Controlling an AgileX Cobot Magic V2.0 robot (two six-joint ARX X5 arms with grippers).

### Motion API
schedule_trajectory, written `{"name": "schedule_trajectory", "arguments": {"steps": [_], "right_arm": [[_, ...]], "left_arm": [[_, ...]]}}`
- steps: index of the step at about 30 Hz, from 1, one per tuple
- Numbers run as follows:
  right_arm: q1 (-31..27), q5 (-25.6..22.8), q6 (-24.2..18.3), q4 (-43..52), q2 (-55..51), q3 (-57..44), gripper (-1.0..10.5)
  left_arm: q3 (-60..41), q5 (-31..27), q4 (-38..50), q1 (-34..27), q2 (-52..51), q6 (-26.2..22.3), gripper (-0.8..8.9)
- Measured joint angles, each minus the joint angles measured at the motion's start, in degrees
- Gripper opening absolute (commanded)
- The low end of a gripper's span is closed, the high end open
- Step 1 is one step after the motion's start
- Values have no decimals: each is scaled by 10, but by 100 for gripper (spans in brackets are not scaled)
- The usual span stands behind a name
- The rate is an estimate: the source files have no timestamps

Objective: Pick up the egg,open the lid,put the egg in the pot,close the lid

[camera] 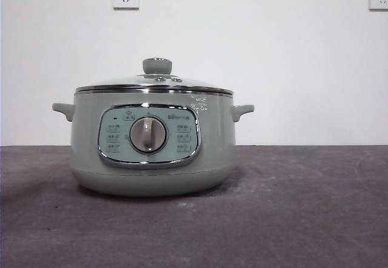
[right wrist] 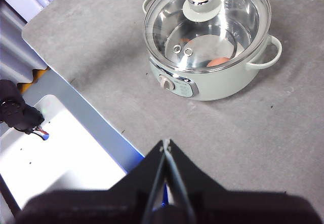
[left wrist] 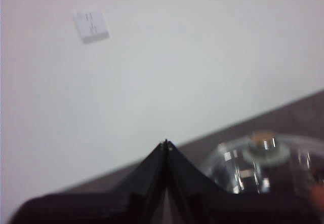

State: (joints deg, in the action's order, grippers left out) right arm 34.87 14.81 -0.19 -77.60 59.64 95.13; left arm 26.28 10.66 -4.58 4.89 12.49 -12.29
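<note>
On the table in the front view, the pot (camera: 153, 144) sits square to the camera, dial facing us, and the lid (camera: 154, 85) is seated flat on its rim with the knob upright on top. No arm shows here at all, and no egg either; the pot wall hides whatever is inside.

Over to the left wrist view: the left gripper (left wrist: 166, 144) has its jaws pressed tip to tip, clenched on nothing. It's raised and looking mostly at the wall, with the lid (left wrist: 263, 163) blurred just past one jaw, so this arm hangs near the pot but clear of it.

Now the right wrist view, high above the table. The right gripper (right wrist: 166, 143) is clamped shut too, and empty, well apart from the pot (right wrist: 212, 46). Look through the glass lid (right wrist: 207, 24): the egg (right wrist: 220, 62) is lying on the pot floor, against the wall on the side nearest the dial.

So, judging by how things lie, the egg is in and the lid is closed, and the task reads as done. If anything is left, it's only pulling clear. Were the lid to need a nudge, the left arm looks the nearer of the two, with the knob standing straight up for a grab from above.
</note>
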Motion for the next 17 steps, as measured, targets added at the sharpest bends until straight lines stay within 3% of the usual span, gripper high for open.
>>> {"name": "schedule_trajectory", "arguments": {"steps": [17], "right_arm": [[0, 0, 0, 0, 0, 0, 0]], "left_arm": [[-210, -54, 4, -22, -116, 41, -3]]}}
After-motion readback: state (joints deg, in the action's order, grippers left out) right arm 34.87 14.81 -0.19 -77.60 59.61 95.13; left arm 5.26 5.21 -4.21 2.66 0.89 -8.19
